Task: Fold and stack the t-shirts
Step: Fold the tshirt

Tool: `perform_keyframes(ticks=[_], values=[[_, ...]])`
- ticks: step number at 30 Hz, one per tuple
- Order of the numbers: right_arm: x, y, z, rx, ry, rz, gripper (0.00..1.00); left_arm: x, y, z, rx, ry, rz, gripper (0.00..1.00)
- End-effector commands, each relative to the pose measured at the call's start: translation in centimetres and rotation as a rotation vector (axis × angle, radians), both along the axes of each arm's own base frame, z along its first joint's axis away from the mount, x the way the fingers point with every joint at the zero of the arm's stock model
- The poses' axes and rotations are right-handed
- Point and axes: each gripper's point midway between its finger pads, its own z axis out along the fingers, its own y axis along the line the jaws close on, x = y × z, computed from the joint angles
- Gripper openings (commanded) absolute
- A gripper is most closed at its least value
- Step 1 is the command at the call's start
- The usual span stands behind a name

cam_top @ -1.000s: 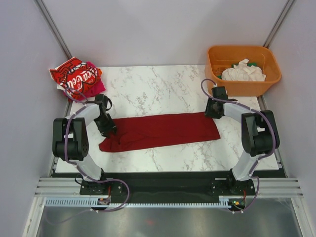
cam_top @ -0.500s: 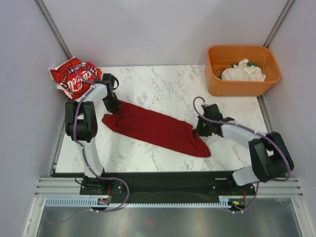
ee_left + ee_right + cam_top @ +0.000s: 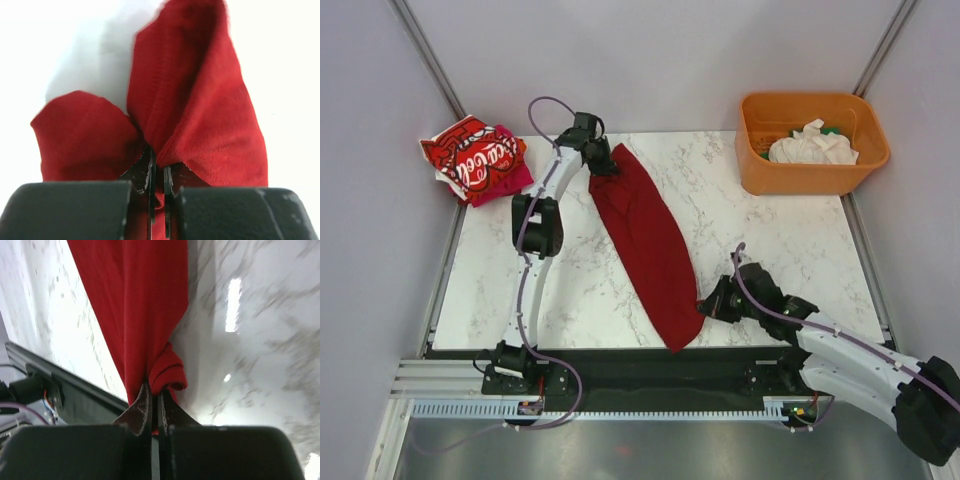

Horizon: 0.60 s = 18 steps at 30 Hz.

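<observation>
Left pincer [image 3: 605, 165] and right pincer [image 3: 704, 306] tight on dark red t-shirt [image 3: 645, 235] (long axis far-left to near-right)

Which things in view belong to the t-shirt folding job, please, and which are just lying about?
Job: dark red t-shirt, gripped by left claw and right claw; bright red lettered t-shirt; magenta t-shirt beneath it; white t-shirt in the orange tub.
Lying about: orange tub; marble table.
</observation>
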Motion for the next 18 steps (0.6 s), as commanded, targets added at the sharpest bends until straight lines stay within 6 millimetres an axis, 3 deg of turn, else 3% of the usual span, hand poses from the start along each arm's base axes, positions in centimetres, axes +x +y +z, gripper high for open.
perform_keyframes(ticks=[1,4,5,7,8,9,10,12,15,16,17,18], values=[[-0.3,3.3,2.3,0.139,-0.001,-0.07,0.0,2.3,-5.2,2.8,-0.144,-0.176,-0.138,0.08],[-1.6,5.9,3.2,0.129,-0.03,-0.022,0.0,3.5,-6.6,3.3,-0.199,-0.249,-0.169,0.11],[-2.9,7.0,2.4,0.095,-0.022,0.02,0.0,3.9,-6.8,3.7,-0.208,-0.272,-0.171,0.13],[-3.7,8.9,3.1,0.087,-0.026,0.064,0.0,4.7,-7.1,4.1,-0.217,-0.32,-0.177,0.15],[-4.9,9.8,2.0,0.038,-0.017,0.105,0.0,4.9,-7.2,4.4,-0.219,-0.332,-0.178,0.16],[-5.1,10.8,2.5,0.037,-0.025,0.12,0.0,5.0,-7.2,4.4,-0.218,-0.34,-0.182,0.17],[-5.6,11.0,1.4,-0.003,-0.014,0.132,0.0,5.1,-7.3,4.7,-0.216,-0.354,-0.184,0.17],[-6.3,11.8,1.2,-0.014,-0.011,0.15,0.0,5.4,-7.1,4.9,-0.205,-0.37,-0.183,0.2],[-6.7,12.7,0.8,-0.028,-0.011,0.184,0.03,5.5,-7.3,5.4,-0.205,-0.391,-0.201,0.33],[-6.7,12.6,0.7,-0.047,-0.01,0.186,0.27,5.3,-7.5,5.8,-0.213,-0.395,-0.217,0.41],[-6.6,12.4,0.7,-0.067,-0.02,0.189,0.48,5.2,-7.5,5.7,-0.212,-0.395,-0.225,0.67],[-6.2,12.0,1.0,-0.106,-0.042,0.17,0.83,5.0,-7.6,6.8,-0.203,-0.415,-0.239,0.81]])
